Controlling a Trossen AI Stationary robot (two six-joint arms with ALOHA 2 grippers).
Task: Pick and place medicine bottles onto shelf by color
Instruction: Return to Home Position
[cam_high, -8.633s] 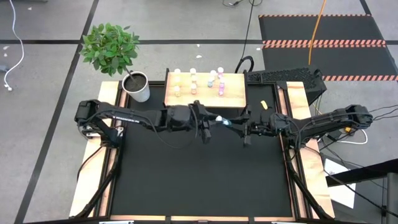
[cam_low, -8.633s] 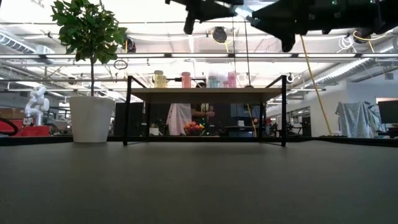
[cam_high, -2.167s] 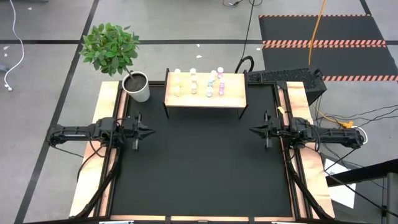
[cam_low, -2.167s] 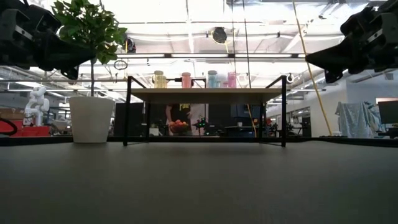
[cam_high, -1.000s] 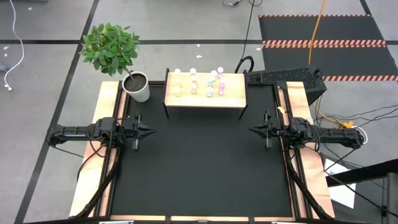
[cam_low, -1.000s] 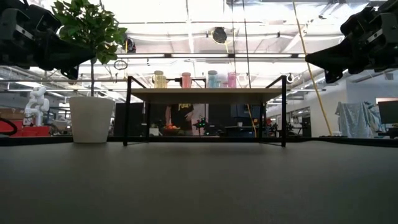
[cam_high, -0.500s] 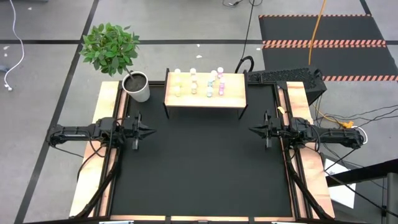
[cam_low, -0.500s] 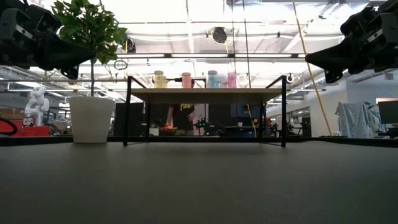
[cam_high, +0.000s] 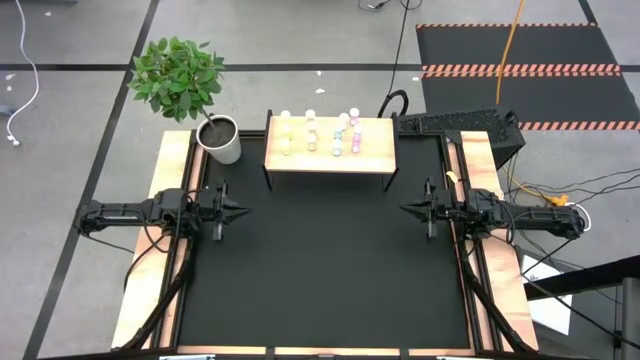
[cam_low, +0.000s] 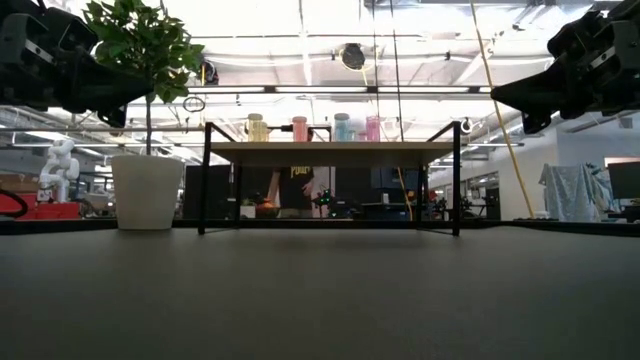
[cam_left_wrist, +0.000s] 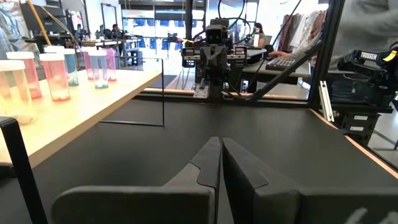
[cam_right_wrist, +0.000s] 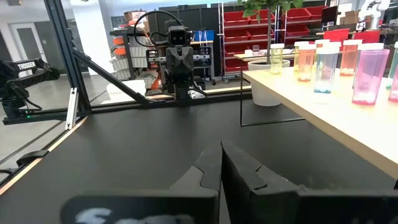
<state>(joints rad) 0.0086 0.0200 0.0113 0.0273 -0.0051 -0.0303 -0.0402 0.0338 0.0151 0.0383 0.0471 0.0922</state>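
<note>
The shelf, a light wooden board on thin dark legs, stands at the table's far edge. Several medicine bottles with white caps stand upright on its top: yellow at the left, pink and teal toward the right. They also show in the low view, the left wrist view and the right wrist view. My left gripper is shut and empty over the table's left side. My right gripper is shut and empty over the table's right side. The two point at each other.
A white pot with a green plant stands at the far left, beside the shelf. The black mat spreads between the two arms. Wooden side rails run along both table edges. A person shows beyond the table.
Both arms and a teal bottle have moved. The person behind the table has shifted a little.
</note>
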